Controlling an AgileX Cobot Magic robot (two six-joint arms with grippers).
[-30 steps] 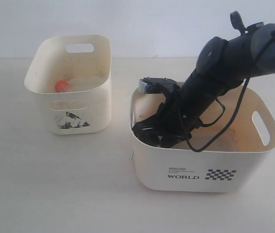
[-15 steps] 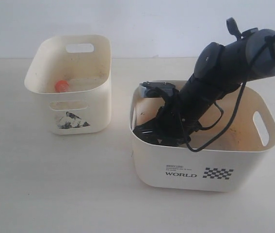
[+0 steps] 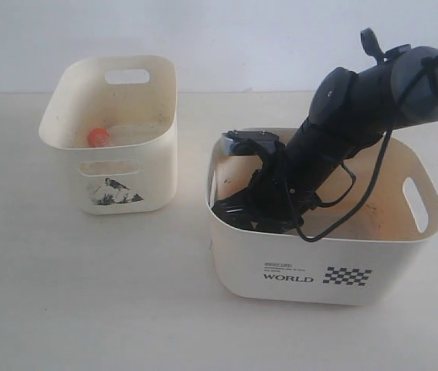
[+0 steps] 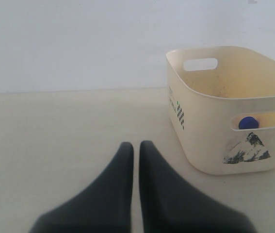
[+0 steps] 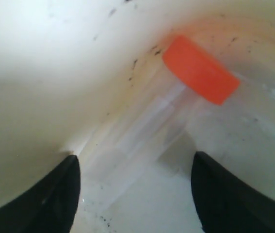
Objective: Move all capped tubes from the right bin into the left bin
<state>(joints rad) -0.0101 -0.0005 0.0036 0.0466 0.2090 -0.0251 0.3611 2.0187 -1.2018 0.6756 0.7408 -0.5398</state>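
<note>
**Two bins on a pale surface (image 3: 64,294).** The narrower cream plastic bin (image 3: 153,166), with oval handle slots and a dark torn sticker on its front, stands at about ten o'clock from the wider cream plastic bin (image 3: 404,270), which is printed "WORLD" beside a black checker patch. The two bins are close together.

**Right side.** The dark right arm (image 3: 358,100), with a black cable (image 3: 358,212) looping off it, enters from two o'clock and slants down into the wider bin. The right gripper (image 3: 238,212) sits low near that bin's nine o'clock wall. Seen from the wrist, the jaws are wide apart, with one dark finger (image 5: 45,194) at either edge. Beyond the gap between them lies a clear plastic tube (image 5: 147,126) with an orange-red screw cap (image 5: 200,68). It lies on its side where the bin floor meets the speckled wall, and neither finger touches it.

**Left side.** The left gripper (image 4: 136,145) is raised over bare surface, its jaws together with only a hairline seam between them, holding nothing. It faces the narrower bin, which is near. A blue round cap (image 4: 249,123) shows through that bin's front handle slot.

**From the room.** An orange-red round cap (image 3: 99,137) lies inside the narrower bin near its nine o'clock wall. Its tube is too faint to trace.
</note>
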